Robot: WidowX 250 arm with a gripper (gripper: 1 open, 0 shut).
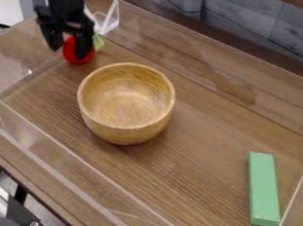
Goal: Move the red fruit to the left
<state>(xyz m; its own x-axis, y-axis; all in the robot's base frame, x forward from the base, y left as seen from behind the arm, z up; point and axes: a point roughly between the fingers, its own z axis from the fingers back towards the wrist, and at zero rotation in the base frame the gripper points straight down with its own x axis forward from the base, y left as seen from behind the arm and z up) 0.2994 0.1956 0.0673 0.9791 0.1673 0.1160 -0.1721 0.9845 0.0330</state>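
The red fruit (78, 50) is small and bright red with a bit of green at its side. It lies on the wooden table (208, 90) at the far left, just left of and beyond the wooden bowl. My black gripper (64, 37) hangs right over it, pointing down. Its jaws stand open and apart from the fruit, which shows below and between the fingertips. Nothing is held.
A round wooden bowl (126, 103) stands mid-table, close to the right of the fruit. A flat green block (263, 189) lies at the near right. Clear plastic walls (10, 125) fence the table, one close behind the gripper.
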